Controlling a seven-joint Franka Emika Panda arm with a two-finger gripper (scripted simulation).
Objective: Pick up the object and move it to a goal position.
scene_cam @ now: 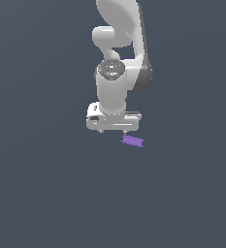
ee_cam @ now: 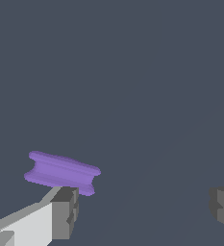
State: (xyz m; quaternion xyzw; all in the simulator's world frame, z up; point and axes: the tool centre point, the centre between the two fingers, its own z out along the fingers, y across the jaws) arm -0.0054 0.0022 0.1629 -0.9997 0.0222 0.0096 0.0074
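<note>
On the dark floor, the purple block [scene_cam: 132, 141] lies at five o'clock of the gripper [scene_cam: 112, 131], ungrasped. Jaws spread wide, empty. Grasp, lift and transfer remain outstanding.

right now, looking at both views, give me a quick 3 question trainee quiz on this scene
1. True or false: the gripper has closed on the purple block.
2. What colour is the block?
3. In the wrist view, the block lies: A) centred between the fingers, B) off to one side by one finger, C) out of sight.

Key
1. False: the fingers stand wide apart, holding nothing.
2. Purple.
3. B.
</note>
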